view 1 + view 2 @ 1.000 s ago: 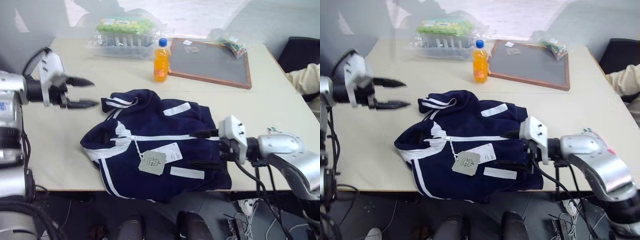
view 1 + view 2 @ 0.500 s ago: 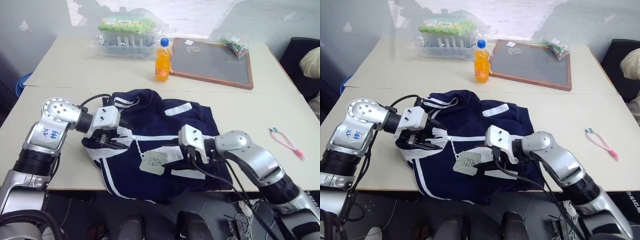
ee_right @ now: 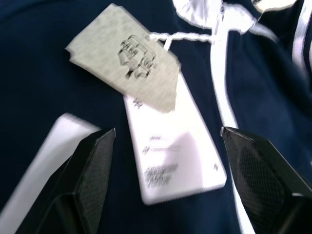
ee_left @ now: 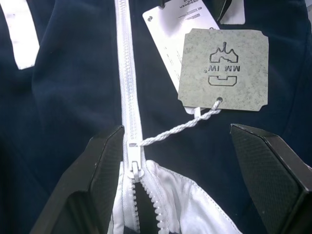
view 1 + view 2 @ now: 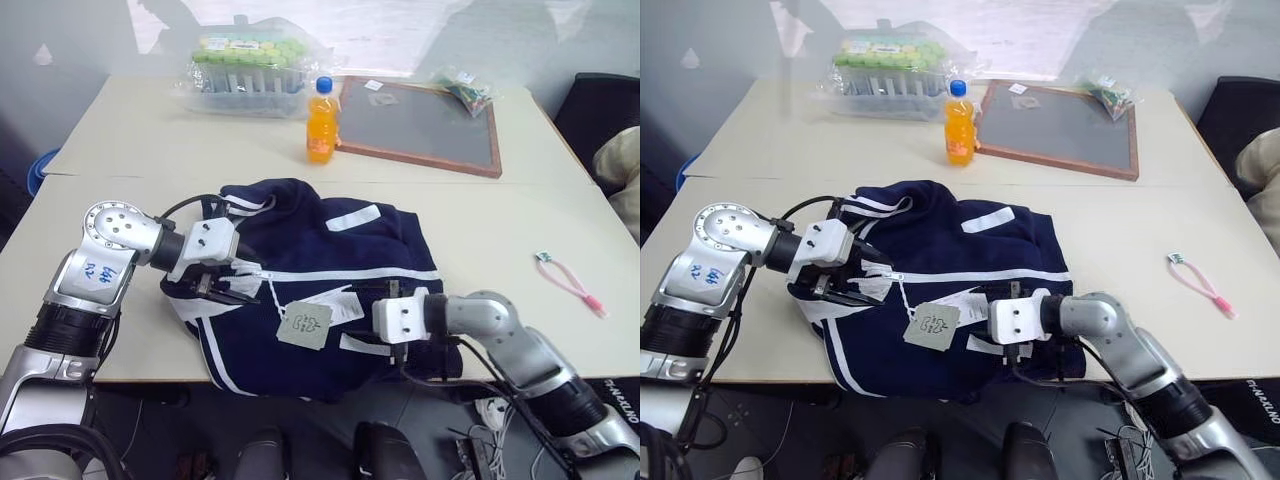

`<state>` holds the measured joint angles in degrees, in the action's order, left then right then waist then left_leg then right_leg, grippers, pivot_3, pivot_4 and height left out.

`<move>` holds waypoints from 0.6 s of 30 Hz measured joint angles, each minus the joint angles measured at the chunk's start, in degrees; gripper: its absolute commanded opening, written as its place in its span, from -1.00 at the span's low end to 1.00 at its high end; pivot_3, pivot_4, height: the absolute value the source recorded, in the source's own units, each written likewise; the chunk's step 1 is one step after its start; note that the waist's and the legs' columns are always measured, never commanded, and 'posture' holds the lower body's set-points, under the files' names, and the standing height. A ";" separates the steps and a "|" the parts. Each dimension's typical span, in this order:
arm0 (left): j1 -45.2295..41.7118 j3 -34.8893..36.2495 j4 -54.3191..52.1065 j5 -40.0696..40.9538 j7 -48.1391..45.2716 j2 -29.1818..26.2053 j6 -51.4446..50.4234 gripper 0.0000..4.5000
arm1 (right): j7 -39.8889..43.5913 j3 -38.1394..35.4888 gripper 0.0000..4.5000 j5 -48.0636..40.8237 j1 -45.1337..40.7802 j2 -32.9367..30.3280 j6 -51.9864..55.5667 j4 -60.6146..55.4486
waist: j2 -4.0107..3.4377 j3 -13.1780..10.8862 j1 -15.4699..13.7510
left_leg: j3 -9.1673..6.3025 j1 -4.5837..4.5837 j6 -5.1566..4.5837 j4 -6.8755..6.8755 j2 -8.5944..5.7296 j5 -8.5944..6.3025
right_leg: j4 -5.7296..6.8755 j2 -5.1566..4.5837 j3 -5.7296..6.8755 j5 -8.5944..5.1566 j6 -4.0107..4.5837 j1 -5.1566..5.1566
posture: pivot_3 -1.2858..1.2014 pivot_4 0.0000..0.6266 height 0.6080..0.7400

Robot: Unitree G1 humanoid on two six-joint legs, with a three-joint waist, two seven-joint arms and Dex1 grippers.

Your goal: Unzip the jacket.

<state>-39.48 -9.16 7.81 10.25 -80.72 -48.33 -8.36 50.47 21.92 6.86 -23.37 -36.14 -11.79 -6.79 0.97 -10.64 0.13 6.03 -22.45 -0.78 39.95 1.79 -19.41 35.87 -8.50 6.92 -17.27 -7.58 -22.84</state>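
The navy jacket (image 5: 340, 250) lies crumpled on the table, its white zipper (image 5: 350, 274) running across it and closed almost up to the collar. My left gripper (image 5: 243, 283) hovers open over the collar end. In the left wrist view the zipper pull (image 4: 132, 157) sits between the fingers, close to one finger (image 4: 100, 168). A white cord ties the pull to a grey tag (image 4: 223, 68). My right gripper (image 5: 365, 322) is open low over the jacket's front edge, and its wrist view looks onto the grey tag (image 3: 129, 63) and a white label (image 3: 175, 161).
Behind the jacket stand an orange bottle (image 5: 321, 120), a framed grey board (image 5: 420, 125) and a wrapped pack of tubes (image 5: 245, 65). A pink cord (image 5: 570, 283) lies at the right. A person's sleeve (image 5: 620, 170) shows at the right edge. The table's front edge (image 5: 150, 372) is close.
My left gripper came in from the left and dropped onto the collar end. My right gripper moved left over the jacket, rolled, and sank toward its front edge.
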 measured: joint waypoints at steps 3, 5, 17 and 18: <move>0.00 0.00 -0.01 -0.01 0.10 0.00 0.02 0.61 | -2.12 0.19 0.60 2.14 -0.49 2.57 -4.43 2.49 | 0.00 0.00 -0.05 | -0.01 0.00 0.00 0.00 0.00 0.00 | 0.00 0.00 0.00 0.00 0.00 0.02 | 0.03 -0.52 1.00; 0.00 0.00 -0.02 -0.01 0.21 0.00 0.02 0.61 | -3.28 0.28 0.60 2.94 -0.57 4.20 -6.59 3.39 | 0.00 0.00 0.03 | -0.02 0.01 0.00 0.00 0.00 0.00 | 0.00 0.00 0.01 0.00 0.00 0.02 | 0.03 -0.52 1.00; 0.00 0.00 -0.06 -0.27 1.11 -0.03 0.05 0.61 | -6.88 2.84 -0.44 7.94 -3.52 10.20 -16.55 12.76 | -0.01 0.00 0.15 | -0.01 0.02 0.00 -0.01 0.01 0.00 | 0.00 0.01 0.01 -0.01 0.02 0.02 | 0.03 -0.52 1.00; 0.00 0.00 -0.02 -0.34 1.13 -0.03 0.15 0.61 | -7.14 3.04 -0.61 8.25 -3.57 10.45 -17.11 13.61 | -0.01 0.00 0.12 | -0.02 0.01 0.00 -0.01 0.01 0.00 | 0.00 0.01 0.01 -0.01 0.02 0.02 | 0.03 -0.52 1.00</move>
<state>-39.48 -9.16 7.79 9.91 -79.59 -48.36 -8.21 43.32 24.96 15.11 -26.95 -25.69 -28.90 6.81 0.96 -10.64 0.25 6.01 -22.43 -0.78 39.94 1.80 -19.41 35.87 -8.50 6.92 -17.27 -7.56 -22.82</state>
